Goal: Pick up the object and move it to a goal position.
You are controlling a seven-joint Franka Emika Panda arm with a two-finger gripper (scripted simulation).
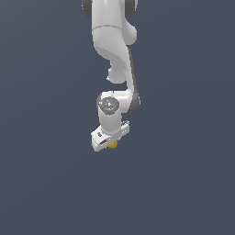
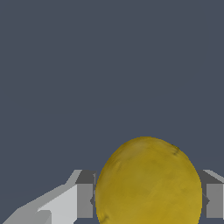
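Observation:
The mustard-yellow ball (image 1: 113, 144) shows as a small yellow spot under the white gripper (image 1: 110, 141) in the exterior view, mostly hidden by the hand. In the wrist view the ball (image 2: 148, 179) is large and egg-shaped and sits between the two grey fingertips (image 2: 85, 200). The fingers press against both of its sides, so the gripper (image 2: 148, 202) is shut on the ball. The frames do not show whether the ball rests on the floor or hangs above it.
The white arm (image 1: 112, 41) reaches down from the top of the exterior view. The ground (image 1: 183, 183) is a plain dark grey-blue surface with no other objects in sight.

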